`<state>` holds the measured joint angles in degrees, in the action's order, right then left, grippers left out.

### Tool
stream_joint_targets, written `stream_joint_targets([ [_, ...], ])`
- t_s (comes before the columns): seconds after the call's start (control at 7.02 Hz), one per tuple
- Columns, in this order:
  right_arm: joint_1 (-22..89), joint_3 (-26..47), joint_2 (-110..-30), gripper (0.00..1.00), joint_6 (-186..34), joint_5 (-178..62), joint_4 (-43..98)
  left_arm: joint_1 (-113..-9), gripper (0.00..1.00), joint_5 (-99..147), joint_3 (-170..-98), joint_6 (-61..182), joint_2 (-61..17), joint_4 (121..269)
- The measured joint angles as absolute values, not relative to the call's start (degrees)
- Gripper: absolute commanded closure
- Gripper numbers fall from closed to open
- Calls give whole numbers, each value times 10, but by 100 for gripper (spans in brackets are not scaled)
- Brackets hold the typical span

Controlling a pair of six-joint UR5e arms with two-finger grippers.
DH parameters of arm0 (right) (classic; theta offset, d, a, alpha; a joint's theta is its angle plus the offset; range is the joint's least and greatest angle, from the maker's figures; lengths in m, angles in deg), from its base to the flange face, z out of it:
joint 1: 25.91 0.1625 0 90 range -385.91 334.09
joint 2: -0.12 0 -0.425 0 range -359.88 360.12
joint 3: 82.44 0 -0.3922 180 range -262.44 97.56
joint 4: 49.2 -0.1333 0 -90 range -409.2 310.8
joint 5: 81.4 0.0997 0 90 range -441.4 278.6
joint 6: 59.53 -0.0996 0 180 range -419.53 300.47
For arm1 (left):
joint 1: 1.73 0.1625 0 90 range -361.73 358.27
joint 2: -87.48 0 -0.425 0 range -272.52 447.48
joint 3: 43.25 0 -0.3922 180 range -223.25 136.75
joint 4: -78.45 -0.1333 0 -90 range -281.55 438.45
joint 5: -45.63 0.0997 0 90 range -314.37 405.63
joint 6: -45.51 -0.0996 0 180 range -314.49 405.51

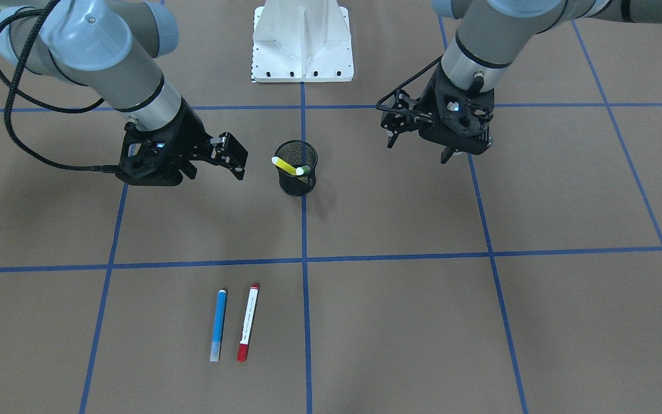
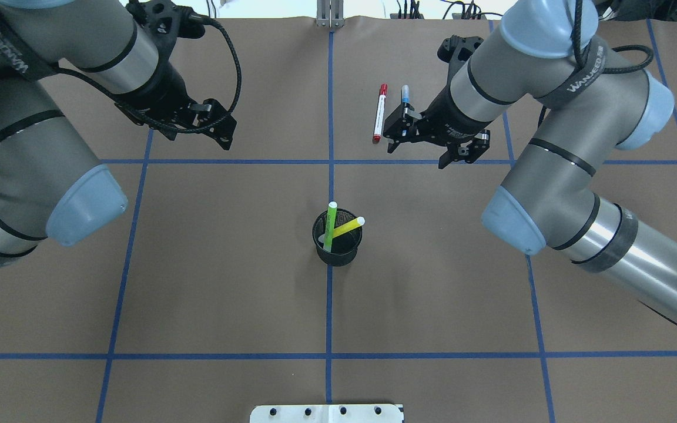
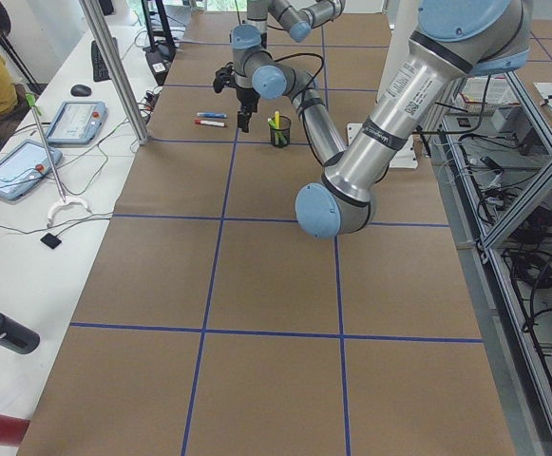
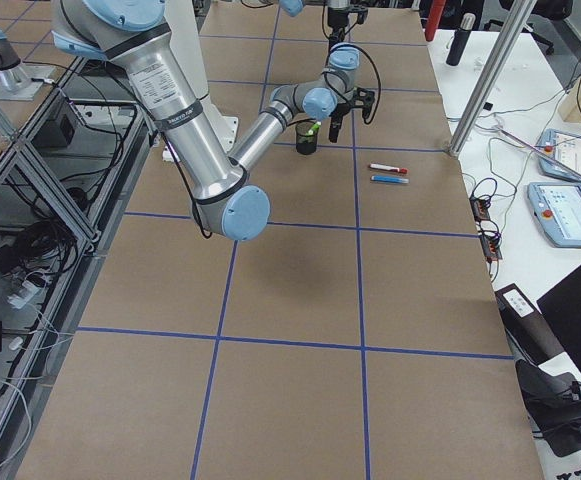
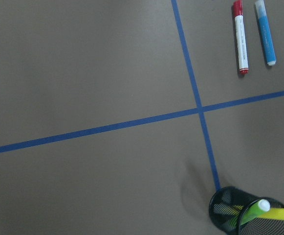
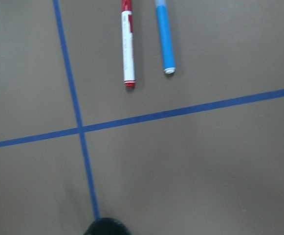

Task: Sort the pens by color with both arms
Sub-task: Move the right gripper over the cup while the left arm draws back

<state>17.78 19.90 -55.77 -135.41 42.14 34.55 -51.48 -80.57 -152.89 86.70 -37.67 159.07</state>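
A blue pen with a pale cap (image 1: 218, 325) and a white pen with red ends (image 1: 248, 322) lie side by side on the brown table. They also show in the wrist views, the blue pen (image 6: 165, 36) and the red-ended pen (image 6: 127, 44). A light green pen (image 2: 330, 226) and a yellow pen (image 2: 347, 228) stand tilted in the black mesh cup (image 2: 338, 249). My right gripper (image 2: 416, 154) is open and empty, hovering between the cup and the two lying pens. My left gripper (image 2: 203, 132) is open and empty, up over bare table left of the cup.
The white bolted base pedestal (image 1: 302, 46) stands at the robot's side of the table. Blue tape lines (image 1: 303, 259) divide the brown table into squares. Operators' desks with tablets (image 3: 76, 119) lie beyond the far edge.
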Motion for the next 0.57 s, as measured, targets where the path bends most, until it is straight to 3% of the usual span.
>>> stream_joint_targets([
  [0.43, 123, 179, -517, 9, -1381, 368, 336, -531, 1, -828, -1537, 813, -344, 1593],
  [0.57, 114, 161, -490, 14, -1382, 360, 360, -535, 1, -831, -1540, 791, -330, 1595],
])
